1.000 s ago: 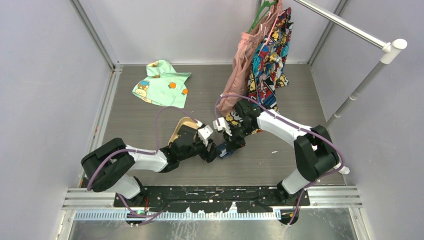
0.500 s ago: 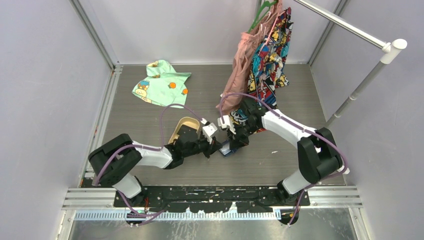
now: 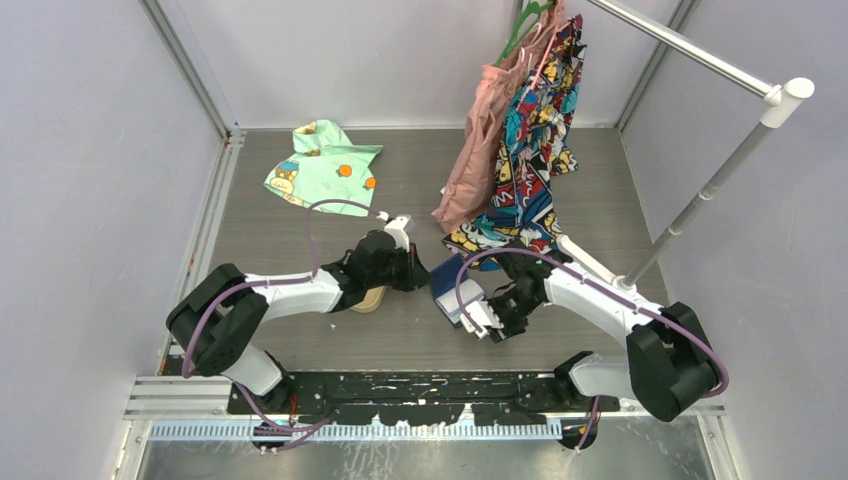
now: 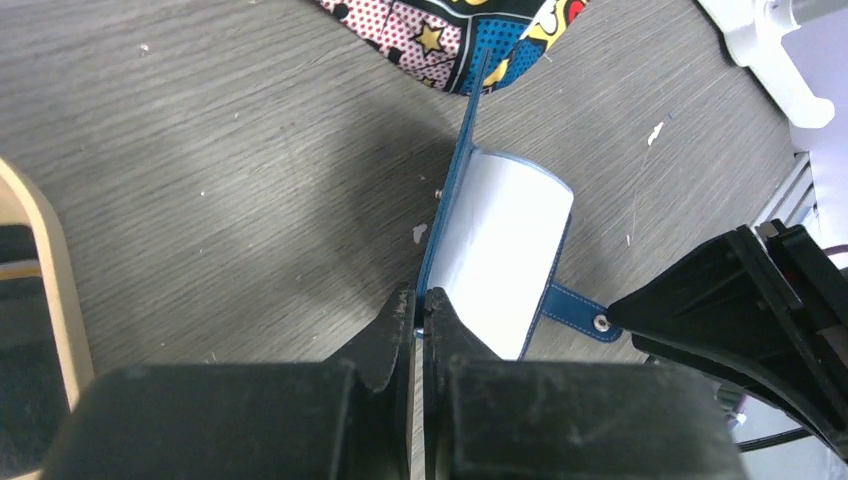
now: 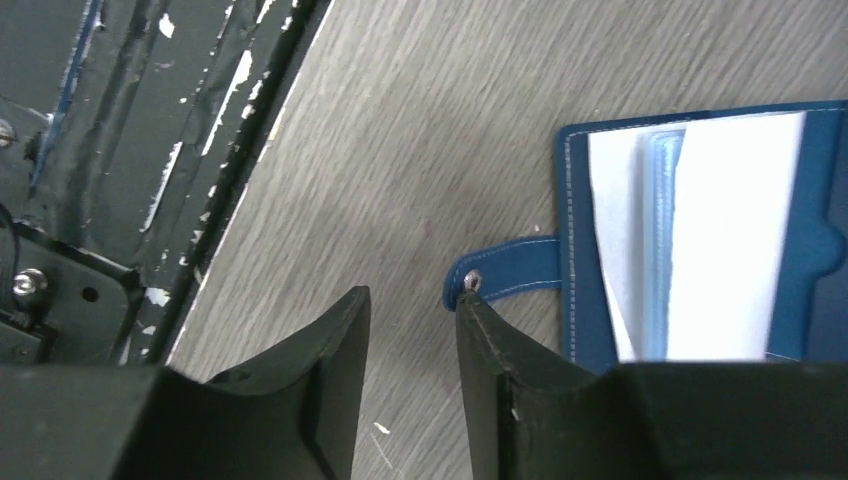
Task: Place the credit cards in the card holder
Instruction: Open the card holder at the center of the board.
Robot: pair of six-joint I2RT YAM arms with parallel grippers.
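Left gripper [image 4: 420, 318]: clenched on the near edge of the wallet's [image 4: 505, 255] navy cover, which stands on edge. The pale glossy inner side faces right in the left wrist view.

Right gripper [image 5: 412, 312]: fingers parted, nothing between them. One fingertip is just beside the snap tab [image 5: 505, 277], and whether they touch I cannot tell.

The wallet lies open at mid-table between the two grippers, inner pockets showing.

Tray [image 4: 55, 270]: tan rim at the left edge of the left wrist view. Its dark contents are too cropped to identify. In the top view most of it is hidden under the left arm.

Table [image 3: 280, 240]: grey-brown wood grain with a few white specks. A black mounting plate [image 5: 150, 120] with chipped paint runs along the near edge.

Walls [image 3: 100, 150]: pale lilac, with metal rails at the table's sides.

Upper right: white rail [image 3: 690, 50] carrying a pink garment [image 3: 480, 150] and a comic-print garment [image 3: 535, 140], whose hem reaches the table just behind the wallet.

Upper left: green printed cloth [image 3: 325, 165] lying flat, close behind the left arm.
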